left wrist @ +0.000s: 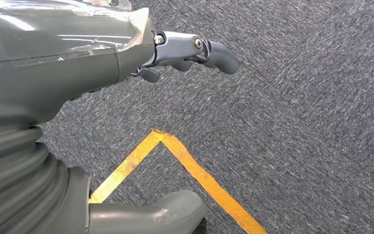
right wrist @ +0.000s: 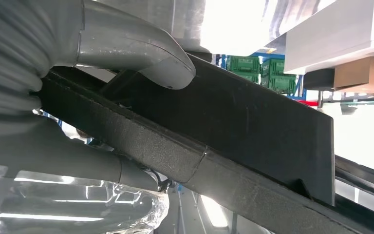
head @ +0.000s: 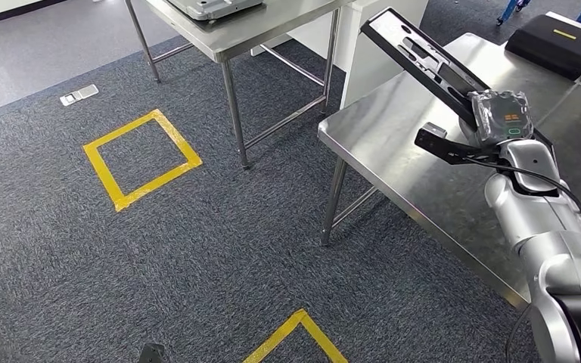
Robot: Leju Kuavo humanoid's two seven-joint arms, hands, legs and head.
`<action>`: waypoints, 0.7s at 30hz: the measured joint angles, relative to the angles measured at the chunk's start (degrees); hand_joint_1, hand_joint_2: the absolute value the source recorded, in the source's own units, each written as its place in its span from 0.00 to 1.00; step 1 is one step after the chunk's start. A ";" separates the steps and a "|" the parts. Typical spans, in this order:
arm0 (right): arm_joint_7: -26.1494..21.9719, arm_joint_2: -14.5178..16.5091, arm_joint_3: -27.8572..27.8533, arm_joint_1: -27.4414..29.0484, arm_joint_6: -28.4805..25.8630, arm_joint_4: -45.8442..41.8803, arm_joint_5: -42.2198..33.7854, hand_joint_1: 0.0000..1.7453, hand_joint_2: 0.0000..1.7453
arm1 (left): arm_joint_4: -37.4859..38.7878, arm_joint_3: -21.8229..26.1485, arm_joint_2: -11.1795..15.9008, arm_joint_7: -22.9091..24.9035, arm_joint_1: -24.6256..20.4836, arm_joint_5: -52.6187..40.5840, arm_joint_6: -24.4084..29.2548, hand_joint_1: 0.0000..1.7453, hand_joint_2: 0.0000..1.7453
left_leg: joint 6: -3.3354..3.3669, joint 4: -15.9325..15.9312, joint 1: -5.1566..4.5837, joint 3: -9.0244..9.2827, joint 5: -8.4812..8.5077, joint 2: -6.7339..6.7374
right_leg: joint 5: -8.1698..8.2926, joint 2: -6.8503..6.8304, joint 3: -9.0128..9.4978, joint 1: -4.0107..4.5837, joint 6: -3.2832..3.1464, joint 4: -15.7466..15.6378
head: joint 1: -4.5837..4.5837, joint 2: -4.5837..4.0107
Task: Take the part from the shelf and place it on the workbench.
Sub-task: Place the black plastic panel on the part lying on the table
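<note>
Right hand (head: 499,125) grips black part (head: 422,57), held up over bench (head: 393,151) ready to set down. Left hand (left wrist: 126,58) hangs low, fingers (left wrist: 214,51) loosely curled, holding nothing.

The part (head: 424,57) is a long, flat black panel with several elongated cut-outs along its length. It is held tilted above the workbench (head: 393,144), its far end raised up and to the left, its near end down in the right hand (head: 499,121). Close up, its surface looks matte and finely textured, with a thick edge (right wrist: 175,151). The steel workbench stands at the right.
</note>
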 joint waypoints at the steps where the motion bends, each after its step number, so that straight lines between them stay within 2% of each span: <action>1: 0.00 -0.10 -0.06 0.10 0.01 -0.06 -0.01 0.97 1.00 | 0.00 0.01 -0.03 0.02 -0.01 -0.01 -0.03 0.00 1.00 | 0.32 -1.23 0.18 0.70 0.65 0.06 | -0.45 0.05 0.09 0.07 0.08 0.21 | 0.04 0.00; 2: 0.00 -0.22 -0.13 0.18 0.01 -0.11 -0.03 0.97 1.00 | 0.00 0.01 -0.05 0.03 -0.03 -0.01 -0.07 0.00 1.00 | 0.58 -2.42 0.36 1.36 1.31 0.13 | -1.30 0.10 -0.14 0.12 0.02 1.12 | 0.08 0.00; 5: 0.00 -0.55 -0.37 0.25 0.02 -0.11 -0.06 0.97 1.00 | 0.00 0.02 -0.07 0.06 -0.06 -0.02 -0.18 0.00 1.00 | 0.84 -3.92 0.50 2.03 2.18 0.16 | -5.02 0.24 -2.19 -0.09 -0.38 7.06 | 0.13 0.00; 6: 0.00 -0.60 -0.42 0.26 0.03 -0.10 -0.06 0.97 1.00 | 0.00 0.02 -0.07 0.07 -0.06 -0.02 -0.17 0.00 1.00 | 0.82 -3.97 0.52 2.02 2.22 0.16 | -5.61 0.26 -2.63 -0.09 -0.39 8.26 | 0.14 0.00; 8: 0.00 -0.62 -0.44 0.27 0.03 -0.10 -0.06 0.97 1.00 | 0.00 0.02 -0.07 0.07 -0.05 -0.02 -0.17 0.00 1.00 | 0.81 -3.97 0.53 2.01 2.24 0.16 | -5.81 0.27 -2.79 -0.09 -0.38 8.72 | 0.14 0.00; 10: 0.00 -0.74 -0.55 0.60 0.04 -0.10 -0.05 0.97 1.00 | 0.01 0.02 -0.13 0.08 0.00 -0.02 -0.21 0.00 1.00 | 0.57 -3.95 0.65 1.83 2.38 0.13 | -6.23 0.25 -2.64 -0.46 0.21 9.91 | 0.11 0.00; 11: -0.01 -0.80 -0.63 0.83 0.05 -0.10 -0.05 0.97 1.00 | 0.01 0.02 -0.14 0.09 0.01 -0.03 -0.25 0.00 1.00 | 0.00 -3.80 0.87 1.53 2.61 0.15 | -5.77 0.04 -0.46 -1.03 1.15 7.13 | 0.10 0.00; 12: -0.03 -0.85 -0.73 1.05 0.05 -0.13 -0.05 0.97 1.00 | -0.01 0.02 -0.08 0.12 0.03 -0.05 -0.29 0.00 1.00 | -0.74 -3.64 0.98 1.23 2.87 0.13 | -5.05 0.00 1.69 -1.36 1.70 4.30 | 0.09 0.00; 13: -0.05 -0.85 -0.79 1.21 0.06 -0.16 -0.05 0.97 1.00 | -0.02 0.02 -0.02 0.13 0.03 -0.08 -0.31 0.00 1.00 | -1.45 -3.55 1.10 1.01 3.17 0.14 | -3.98 -0.04 4.02 -1.69 1.92 0.61 | 0.03 0.00; 14: -0.08 -0.84 -0.85 1.31 0.07 -0.20 -0.05 0.97 1.00 | -0.04 0.02 0.05 0.13 0.04 -0.09 -0.33 0.00 1.00 | -2.11 -3.60 1.17 0.88 3.52 0.13 | -3.12 -0.04 5.80 -1.82 1.83 -2.32 | -0.03 0.00; 15: -0.09 -0.82 -0.87 1.37 0.07 -0.24 -0.04 0.97 1.00 | -0.05 0.02 0.11 0.14 0.08 -0.10 -0.33 0.00 1.00 | -2.46 -3.79 1.19 0.87 3.83 0.12 | -2.67 0.16 5.65 -1.60 1.02 -2.25 | -0.10 0.00; 16: -0.09 -0.79 -0.89 1.43 0.07 -0.27 -0.03 0.97 1.00 | -0.04 0.02 0.09 0.14 0.10 -0.10 -0.33 0.00 1.00 | -2.70 -3.87 1.39 0.79 3.84 0.07 | -2.38 0.24 5.54 -1.65 0.47 -2.26 | -0.20 0.00; 17: -0.09 -0.74 -0.89 1.43 0.07 -0.31 -0.02 0.97 1.00 | -0.04 0.02 0.09 0.15 0.12 -0.10 -0.33 0.00 1.00 | -2.89 -3.38 1.58 0.51 3.19 -0.14 | -2.08 0.31 5.36 -1.58 -0.03 -2.27 | -0.21 0.00; 18: -0.09 -0.70 -0.90 1.39 0.07 -0.36 -0.02 0.97 1.00 | -0.04 0.02 0.08 0.15 0.13 -0.10 -0.33 0.00 1.00 | -3.04 -1.66 1.68 -0.15 1.60 -0.47 | -1.77 0.36 5.13 -1.51 -0.54 -2.31 | -0.27 0.00; 21: -0.09 -0.61 -0.91 1.40 0.07 -0.44 -0.02 0.97 1.00 | -0.02 0.02 0.04 0.15 0.14 -0.10 -0.33 0.00 1.00 | -2.97 8.93 1.59 -3.69 -5.36 -1.39 | -1.03 0.46 4.32 -0.92 -1.70 -2.32 | -0.42 0.00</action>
